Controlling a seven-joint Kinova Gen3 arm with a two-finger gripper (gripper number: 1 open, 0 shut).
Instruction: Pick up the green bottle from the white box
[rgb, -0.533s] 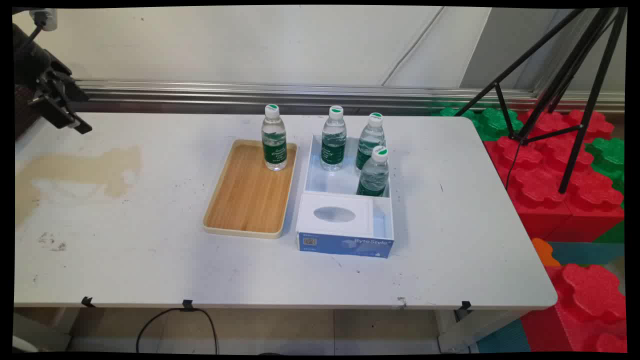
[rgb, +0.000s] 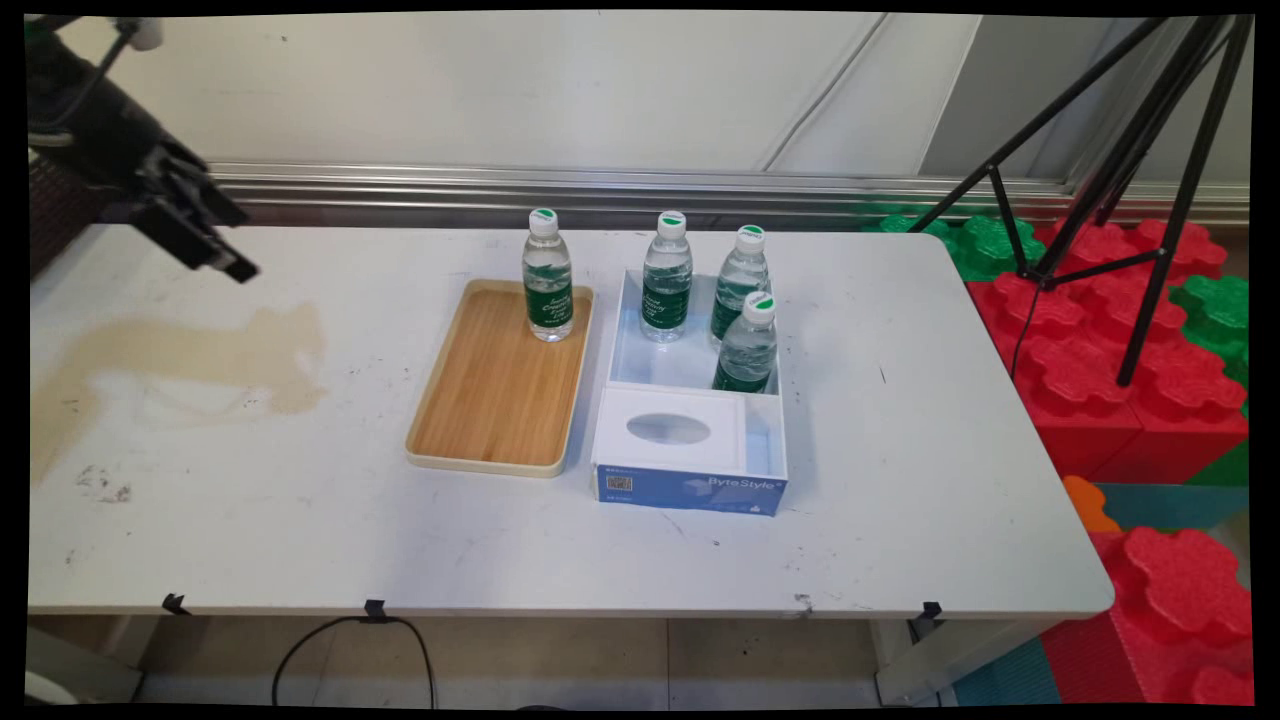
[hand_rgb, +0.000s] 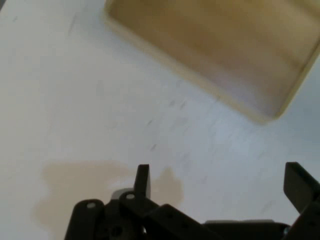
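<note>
Gripper (rgb: 225, 262) wide open, empty, above table (rgb: 300, 520) far-left, w/ wooden tray (rgb: 495, 400) & bottle (rgb: 547, 277) well apart

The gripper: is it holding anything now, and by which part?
Nothing is held. The gripper has its jaws open and empty above the white table, left of the wooden tray.

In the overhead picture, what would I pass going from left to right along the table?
Black tool → tan shadow → wooden tray holding one bottle → blue-and-white box holding three bottles → tripod.
</note>
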